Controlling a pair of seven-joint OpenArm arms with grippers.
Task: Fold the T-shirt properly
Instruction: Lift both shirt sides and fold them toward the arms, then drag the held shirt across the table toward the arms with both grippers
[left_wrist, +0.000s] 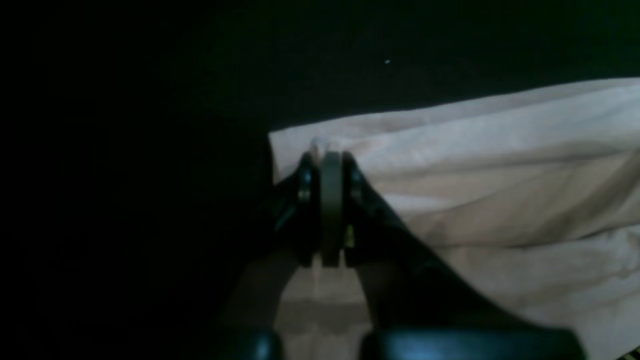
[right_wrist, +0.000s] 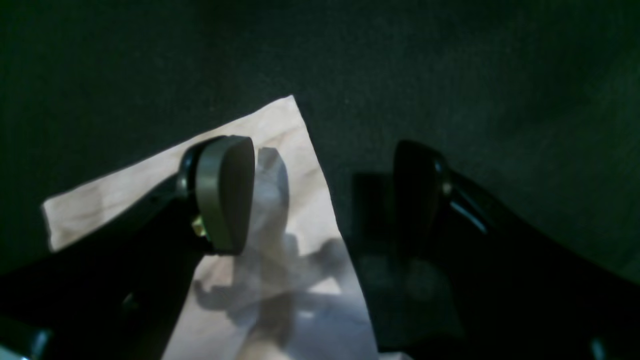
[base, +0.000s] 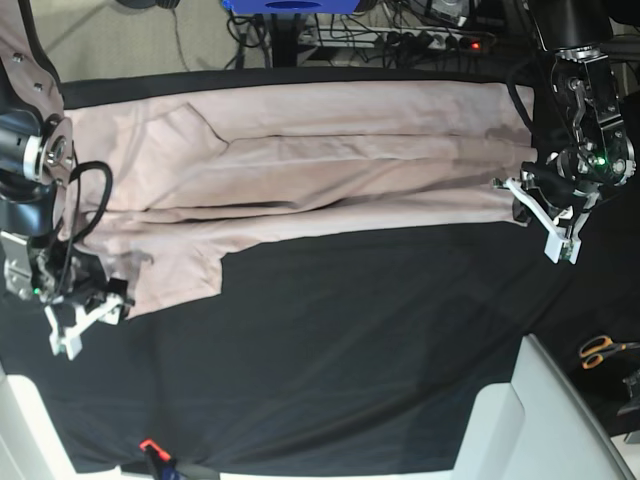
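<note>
The black cloth-covered table (base: 350, 350) carries everything here, and the plain pale pink short-sleeved cotton T-shirt (base: 300, 165) lies spread along its far half, stretched between the two arms, with one long fold already laid over along its near edge.

It looks soft, light and limp. It should offer no resistance of its own, sag wherever it is unsupported, and drag in wrinkles if pulled from one end alone. The best holds are probably the corners and hemmed edges, where the fabric is doubled and a pinch takes all layers.

The left gripper (left_wrist: 330, 150) sits at the shirt's end corner, its jaws pressed together. Pink fabric runs away to one side and lies directly under it. In the wrist view a pale bit shows at the tips, so I judge it pinches the shirt's edge.

The right gripper (right_wrist: 330, 195) hangs spread wide over a sleeve corner (right_wrist: 280, 130). One pad (right_wrist: 225, 192) is above the fabric, the other beyond its edge over bare black cloth. It holds nothing and is placed to straddle that edge.
</note>
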